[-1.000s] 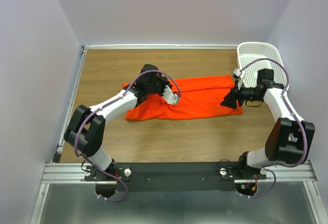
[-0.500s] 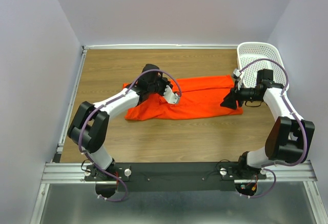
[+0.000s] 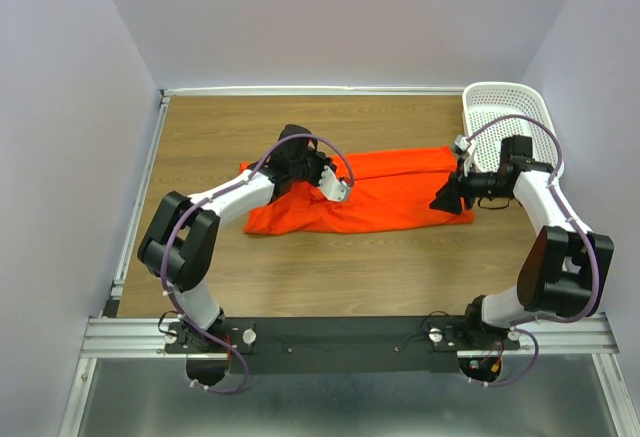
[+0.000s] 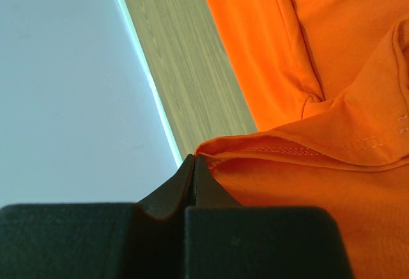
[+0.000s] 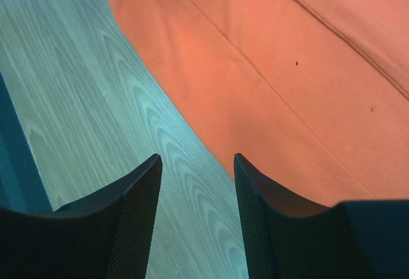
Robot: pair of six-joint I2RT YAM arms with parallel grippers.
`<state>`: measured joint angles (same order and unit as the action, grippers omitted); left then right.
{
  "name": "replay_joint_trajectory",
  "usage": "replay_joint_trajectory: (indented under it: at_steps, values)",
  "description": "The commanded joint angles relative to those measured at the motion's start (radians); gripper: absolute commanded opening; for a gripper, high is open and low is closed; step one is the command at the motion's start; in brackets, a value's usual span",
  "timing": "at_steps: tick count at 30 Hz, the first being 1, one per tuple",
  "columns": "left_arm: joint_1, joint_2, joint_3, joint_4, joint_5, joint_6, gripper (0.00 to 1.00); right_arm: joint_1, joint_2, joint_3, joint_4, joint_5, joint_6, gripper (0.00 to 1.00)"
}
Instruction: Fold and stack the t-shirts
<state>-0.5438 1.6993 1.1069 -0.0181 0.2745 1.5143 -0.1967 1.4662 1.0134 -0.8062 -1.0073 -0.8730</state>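
Top: we see the t-shirt [image 3: 400, 192] spread mid-table [image 3: 300, 267] — left gripper [image 3: 338, 191] at its middle, right gripper [image 3: 446, 198] at its right end (basket [image 3: 500, 107] just beyond).
Left wrist: fingers clamped together on a stitched hem.
Right wrist: fingers apart — above the shirt's edge.

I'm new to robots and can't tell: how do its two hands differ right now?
The left hand is shut, the right hand open. The left hand pinches a hem of the orange t-shirt; the right hand holds nothing. Both are black and sit at the shirt.
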Motion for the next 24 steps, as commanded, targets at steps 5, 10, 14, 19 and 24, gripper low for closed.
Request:
replay_joint_trajectory:
  at_steps: [5,10,14,19,24]
  values:
    - [0.016,0.049,-0.001,0.150,-0.079,-0.115,0.16,-0.007,0.008,-0.002,-0.021,-0.028,-0.018,0.57]
    - [0.024,0.072,0.044,0.251,-0.213,-0.321,0.52,-0.004,0.005,-0.004,-0.030,-0.033,-0.018,0.61]
    - [0.053,0.016,0.087,0.260,-0.250,-0.486,0.70,0.035,0.002,-0.001,-0.036,0.005,-0.030,0.61]
    - [0.096,-0.160,0.119,0.290,-0.455,-0.901,0.75,0.302,0.012,0.056,-0.021,0.120,-0.054,0.61]
    - [0.194,-0.459,0.029,0.167,-0.678,-1.403,0.98,0.657,0.137,0.174,0.208,0.353,0.185,0.61]
